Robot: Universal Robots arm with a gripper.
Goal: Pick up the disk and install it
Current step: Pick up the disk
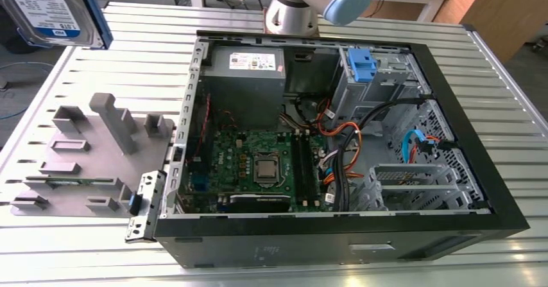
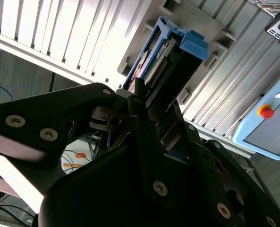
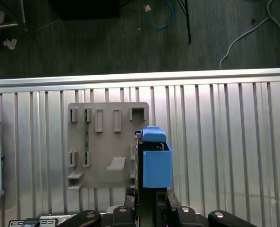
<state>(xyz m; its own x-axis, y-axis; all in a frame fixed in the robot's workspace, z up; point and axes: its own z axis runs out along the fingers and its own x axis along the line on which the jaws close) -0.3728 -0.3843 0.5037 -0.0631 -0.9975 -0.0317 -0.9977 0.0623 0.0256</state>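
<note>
One disk [image 1: 47,8] sits clamped in my gripper [image 3: 150,196] at the exterior view's upper left, seemingly high enough to clear the grey fixture [image 1: 86,152].

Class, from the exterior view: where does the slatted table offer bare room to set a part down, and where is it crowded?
Free: the slatted table on the exterior view's right of the computer case; the slats between the grey fixture plate and the far edge; the strip along the near edge. Crowded: inside the case, around the cables.
</note>
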